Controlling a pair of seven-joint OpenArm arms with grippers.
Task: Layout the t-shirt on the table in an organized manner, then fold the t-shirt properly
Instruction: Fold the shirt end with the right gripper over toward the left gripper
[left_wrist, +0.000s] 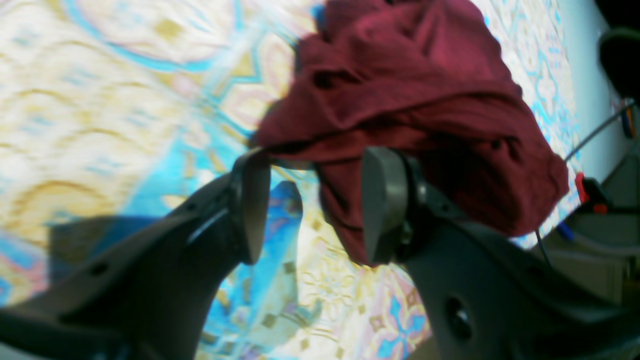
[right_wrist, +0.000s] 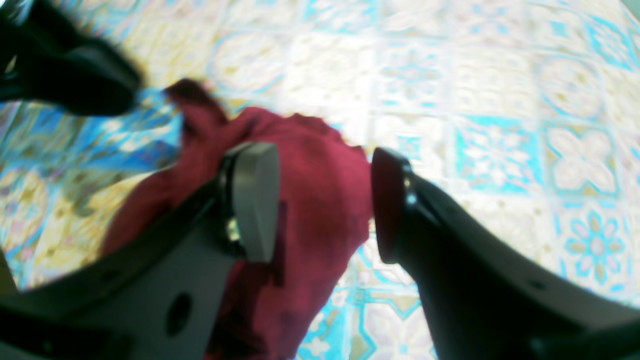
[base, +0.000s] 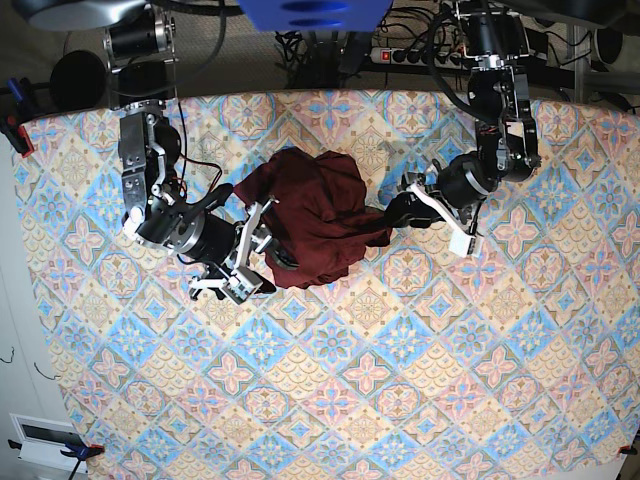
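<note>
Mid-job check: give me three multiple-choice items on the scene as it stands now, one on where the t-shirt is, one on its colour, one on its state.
1. Where does the t-shirt lie?
A. Between the two grippers, in the upper middle of the table
B. At the table's bottom edge
C. Hanging off the table's side

2. What colour is it?
A. Pastel blue
B. Dark red
C. Cream

3. What state is it in?
A. Spread flat
B. Neatly folded
C. Crumpled in a heap

Answers:
1. A: the base view shows it lying between the left gripper and the right gripper, above the table's middle.
2. B: all three views show plain maroon fabric.
3. C: creased, bunched folds show in the left wrist view, and no flat outline appears from above.
</note>
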